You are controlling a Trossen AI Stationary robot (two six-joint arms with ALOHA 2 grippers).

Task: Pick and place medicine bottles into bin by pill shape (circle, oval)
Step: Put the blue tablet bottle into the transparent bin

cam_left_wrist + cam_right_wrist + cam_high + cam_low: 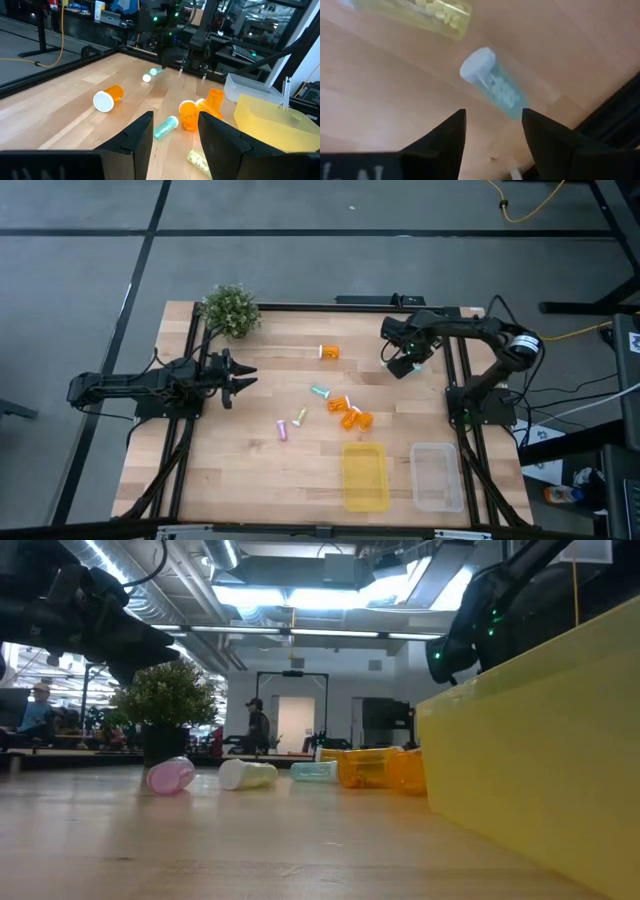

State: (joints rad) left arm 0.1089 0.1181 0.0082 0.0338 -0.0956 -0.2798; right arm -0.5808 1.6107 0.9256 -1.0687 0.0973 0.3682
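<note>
Small medicine bottles lie on their sides on the wooden table: one orange bottle (329,352) toward the far side, a teal one (320,392), three orange ones (350,414), a yellowish one (298,418) and a purple one (282,429) near the middle. My right gripper (494,114) points down, open, just above another teal bottle with a white cap (495,90), which lies at the far right, clear of both fingers. Beside it lies a bottle of yellow pills (432,11). My left gripper (242,377) waits open and level at the table's left.
A yellow bin (365,475) and a clear bin (436,476) stand side by side at the near right edge. A leafy plant (230,310) stands at the far left corner. Dark frame rails run along the table's left and right sides.
</note>
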